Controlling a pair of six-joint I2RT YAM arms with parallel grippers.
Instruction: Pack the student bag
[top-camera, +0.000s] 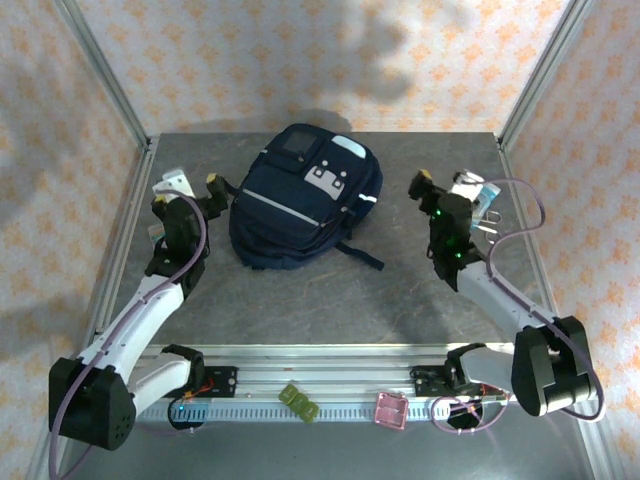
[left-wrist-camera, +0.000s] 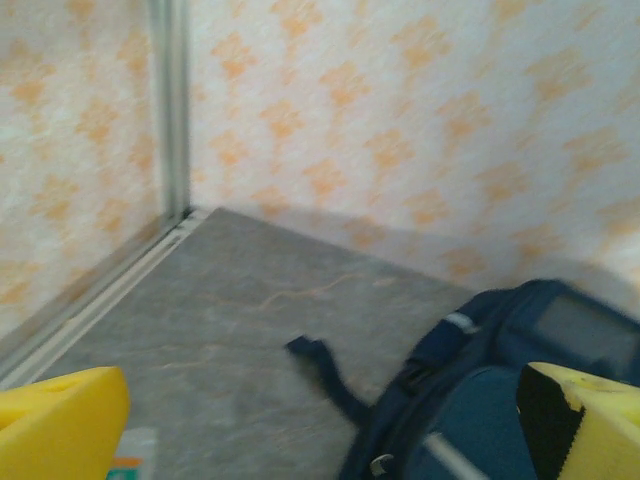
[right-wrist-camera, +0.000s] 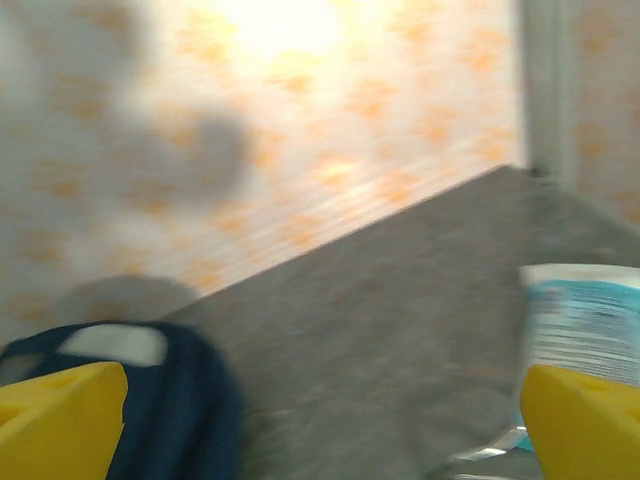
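From the top external camera: large navy-blue fabric backpack (top-camera: 300, 200) with a pale grey stripe and light grey patches, lying flat mid-way across the grey stone-look surface (top-camera: 400, 300). Dark strap (top-camera: 362, 254) trailing from its near right corner. Close beside the backpack's left edge, left jaws held wide apart, nothing between them. To the backpack's right, a little further off, right jaws likewise wide apart and empty. Further right of the backpack than those jaws, a white container with a blue label (top-camera: 487, 192), lying on the surface.

From the left wrist camera: two yellow fingertips (left-wrist-camera: 60, 425) at the lower corners, far apart, gripping nothing. Backpack (left-wrist-camera: 470, 400) low on the right, partly behind the right-hand tip. A dark strap end (left-wrist-camera: 325, 370) reaching out leftwards from the backpack over bare surface. Patterned orange-and-white wall (left-wrist-camera: 400, 120) behind the backpack.

From the right wrist camera, blurred: yellow fingertips (right-wrist-camera: 60, 420) again wide apart at the lower corners, nothing held. Backpack (right-wrist-camera: 180, 400) low on the left, just beside the left-hand tip. Well to the backpack's right, the white blue-labelled container (right-wrist-camera: 585, 320) above the right-hand tip; cannot tell whether touching.
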